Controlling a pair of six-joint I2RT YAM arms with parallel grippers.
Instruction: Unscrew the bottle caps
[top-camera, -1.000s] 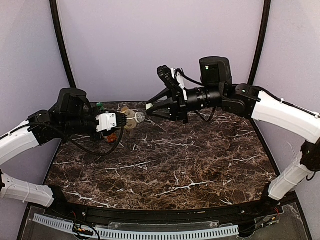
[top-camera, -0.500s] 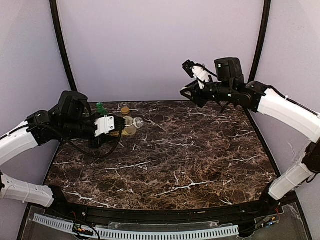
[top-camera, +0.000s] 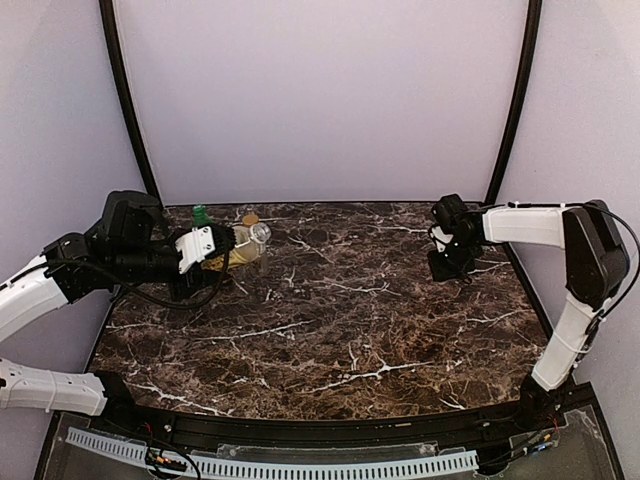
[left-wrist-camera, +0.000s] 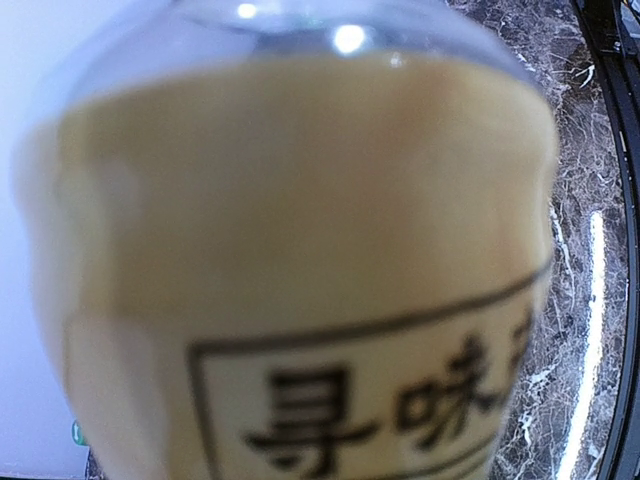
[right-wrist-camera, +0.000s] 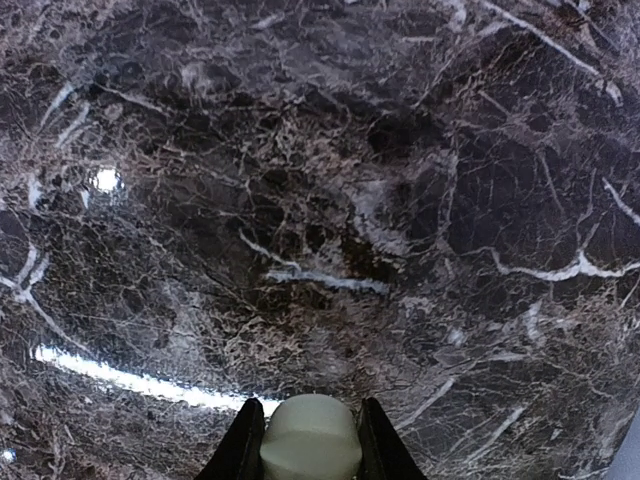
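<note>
My left gripper (top-camera: 222, 247) is shut on the tall yellow tea bottle (top-camera: 246, 250) and holds it tilted at the back left, its open, capless mouth (top-camera: 261, 233) pointing right. In the left wrist view the bottle's labelled body (left-wrist-camera: 300, 260) fills the frame and hides the fingers. My right gripper (top-camera: 446, 264) is low over the table at the right, shut on the cream-white cap (right-wrist-camera: 310, 448) between its black fingers (right-wrist-camera: 243, 448). A green cap (top-camera: 200, 212) and a golden-brown cap (top-camera: 250, 219) sit on bottles behind the left gripper. The orange juice bottle does not show.
The dark marble table (top-camera: 350, 330) spreads between the arms, with its back edge at the purple wall (top-camera: 320, 100). Black frame posts (top-camera: 125, 100) stand at both back corners. Under the right gripper there is only marble (right-wrist-camera: 330, 200).
My right gripper has left the tea bottle's mouth with the cream-white cap, swung right and come down close to the table. My left gripper has drawn the bottle slightly left.
</note>
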